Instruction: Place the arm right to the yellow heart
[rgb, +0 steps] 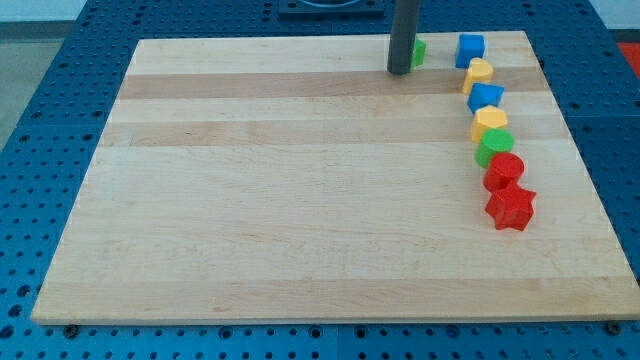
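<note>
The yellow heart (480, 72) lies near the board's top right, in a column of blocks. My tip (399, 71) rests on the board to the heart's left, a clear gap away and touching no block in the column. A green block (419, 52) sits just right of the rod, partly hidden behind it. A blue cube (470, 48) is just above the heart.
Below the heart the column runs down: a blue triangle (485, 97), a yellow hexagon (490, 122), a green circle (494, 147), a red circle (504, 170) and a red star (511, 207). The board's right edge (570, 110) is close to the column.
</note>
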